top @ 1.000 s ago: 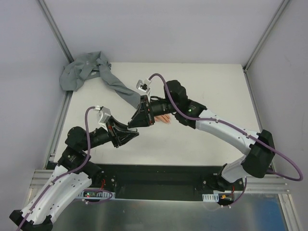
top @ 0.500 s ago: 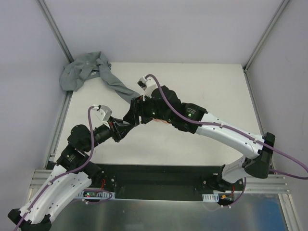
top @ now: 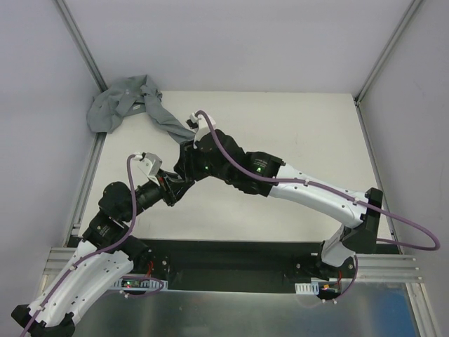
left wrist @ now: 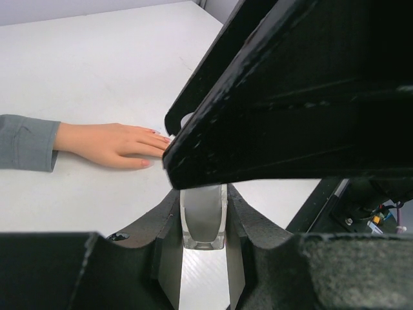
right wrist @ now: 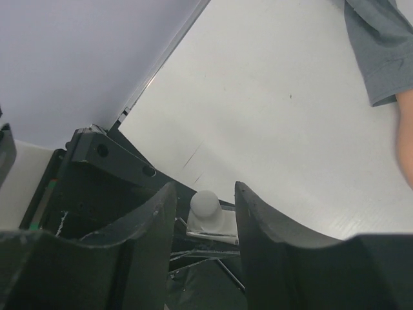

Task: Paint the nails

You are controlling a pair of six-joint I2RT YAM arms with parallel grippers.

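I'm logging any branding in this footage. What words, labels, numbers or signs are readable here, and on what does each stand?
No text is readable in any view.
White strips on the arm bases, top view: too small to read.
Bottle between the left fingers: no label shows.
Mannequin hand, grey sleeve, table: no markings.

The hand (left wrist: 113,143) lies on the counter (left wrist: 97,58), its sleeve (left wrist: 26,142) behind it. High above the counter is the left claw (left wrist: 203,219) with a bottle (left wrist: 203,226) in it, the right claw (right wrist: 205,190) over it.
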